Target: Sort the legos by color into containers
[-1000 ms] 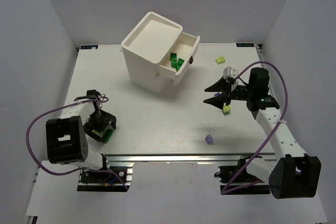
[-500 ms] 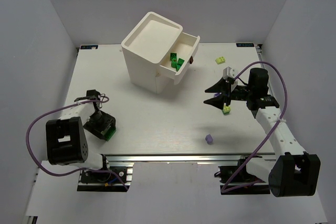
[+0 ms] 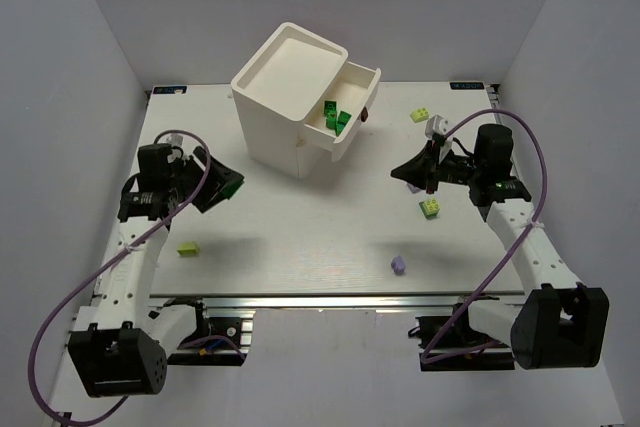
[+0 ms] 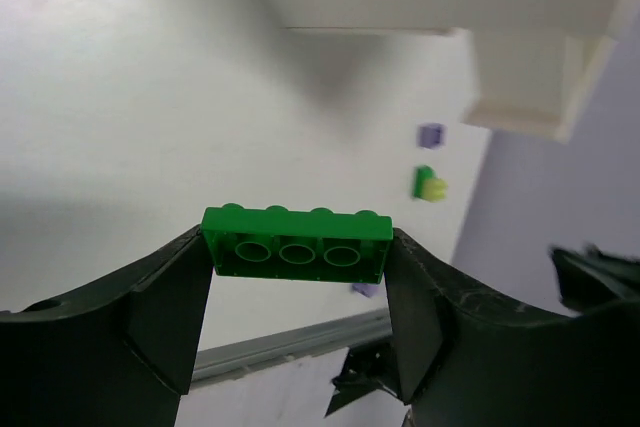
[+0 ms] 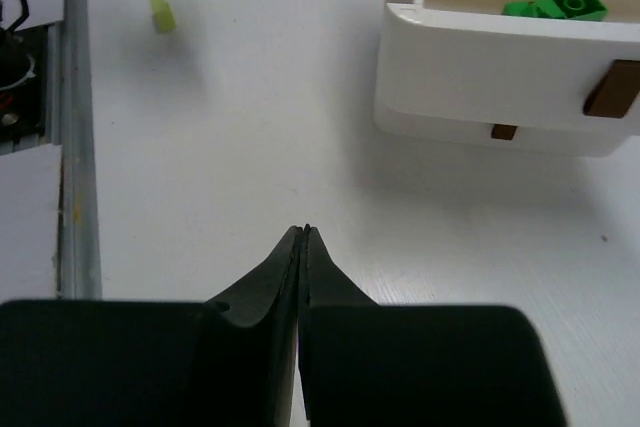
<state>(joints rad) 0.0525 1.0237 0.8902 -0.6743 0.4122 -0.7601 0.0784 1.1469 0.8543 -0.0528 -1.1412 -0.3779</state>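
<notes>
1. Two arms are over the table (image 3: 300, 232), the left at the left side and the right at the right side.
2. Left gripper (image 3: 220, 188) is clamped on a dark green brick (image 4: 296, 245). Its fingers press the brick's two short ends, and the brick is lifted clear of the table.
3. Right gripper (image 5: 303, 237) has its fingers pressed together with nothing between them. It points towards the cabinet (image 3: 272, 132).
4. The cabinet stands at the back centre with its top drawer (image 3: 362, 74) pulled out to the right.
5. Several green bricks (image 3: 337, 119) lie in that drawer, behind the brown knob (image 3: 366, 114).
6. One yellow-green brick (image 3: 187, 247) lies on the table near the left arm.
7. A second yellow-green brick (image 3: 431, 208) lies just beside the right gripper, on its near side and apart from it.
8. A third yellow-green brick (image 3: 422, 114) sits near the back right corner.
9. A purple brick (image 3: 399, 264) lies near the front edge, right of centre.
</notes>
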